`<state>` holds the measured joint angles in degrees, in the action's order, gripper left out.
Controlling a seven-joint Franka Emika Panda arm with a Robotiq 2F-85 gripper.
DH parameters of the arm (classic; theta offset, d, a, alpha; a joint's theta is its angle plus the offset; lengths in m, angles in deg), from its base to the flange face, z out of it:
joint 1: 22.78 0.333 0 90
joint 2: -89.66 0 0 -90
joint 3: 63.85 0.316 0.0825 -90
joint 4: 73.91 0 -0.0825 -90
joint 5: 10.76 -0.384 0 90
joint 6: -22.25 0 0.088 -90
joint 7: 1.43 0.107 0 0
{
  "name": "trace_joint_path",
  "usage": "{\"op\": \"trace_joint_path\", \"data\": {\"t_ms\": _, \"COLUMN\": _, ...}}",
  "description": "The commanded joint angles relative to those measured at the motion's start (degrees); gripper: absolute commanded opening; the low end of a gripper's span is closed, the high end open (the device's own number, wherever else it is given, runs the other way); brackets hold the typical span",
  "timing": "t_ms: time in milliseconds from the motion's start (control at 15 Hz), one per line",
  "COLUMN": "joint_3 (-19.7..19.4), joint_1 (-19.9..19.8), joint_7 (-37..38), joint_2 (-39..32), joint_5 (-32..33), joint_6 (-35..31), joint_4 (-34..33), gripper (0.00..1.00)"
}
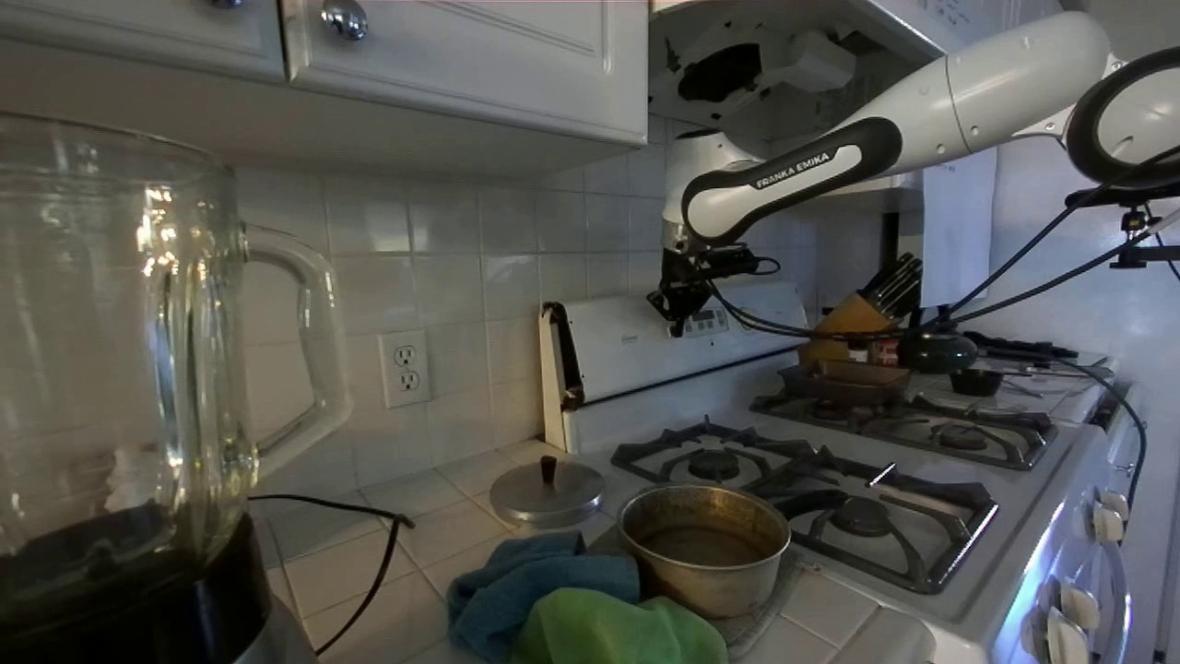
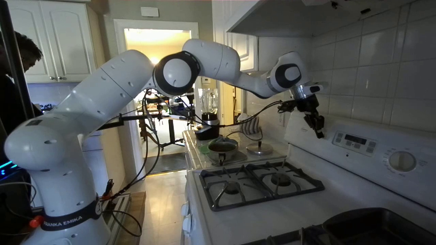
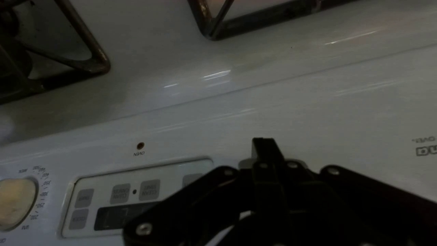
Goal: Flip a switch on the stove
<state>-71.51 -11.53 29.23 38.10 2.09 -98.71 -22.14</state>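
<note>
The white stove (image 1: 977, 544) has black burner grates and an upright back panel; it shows in both exterior views (image 2: 252, 212) and the wrist view (image 3: 143, 85). Its back panel carries a keypad with a dark display (image 2: 355, 140), also in the wrist view (image 3: 99, 184), and a round oven knob (image 2: 402, 161), at the left edge of the wrist view (image 3: 15, 203). My gripper (image 2: 320, 135) is shut with nothing between its fingers (image 3: 263, 139). Its tips point down at the back panel beside the keypad, away from the knob; I cannot tell whether they touch. It also shows in an exterior view (image 1: 678, 327).
Front knobs (image 1: 1079, 607) line the stove's front. A pot (image 1: 705, 553), a lid (image 1: 548, 493), cloths (image 1: 618, 632) and a blender (image 1: 120, 415) stand on the side counter. A dark pan (image 2: 378, 226) sits on the near burners. The range hood (image 2: 279, 20) overhangs the stove.
</note>
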Motion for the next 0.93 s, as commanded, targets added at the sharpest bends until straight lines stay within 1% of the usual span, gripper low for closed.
{"op": "trace_joint_path", "data": {"t_ms": 0, "joint_3": 0.7, "joint_1": -1.1, "joint_7": -0.5, "joint_2": -3.6, "joint_5": -1.1, "joint_6": -1.4, "joint_4": -4.9, "gripper": 0.0}}
{"op": "trace_joint_path", "data": {"t_ms": 200, "joint_3": 0.5, "joint_1": -1.0, "joint_7": -0.1, "joint_2": -4.1, "joint_5": -0.8, "joint_6": -2.3, "joint_4": -5.3, "gripper": 0.0}}
{"op": "trace_joint_path", "data": {"t_ms": 867, "joint_3": 0.6, "joint_1": -1.1, "joint_7": -0.1, "joint_2": -4.6, "joint_5": -1.0, "joint_6": -2.2, "joint_4": -5.2, "gripper": 0.0}}
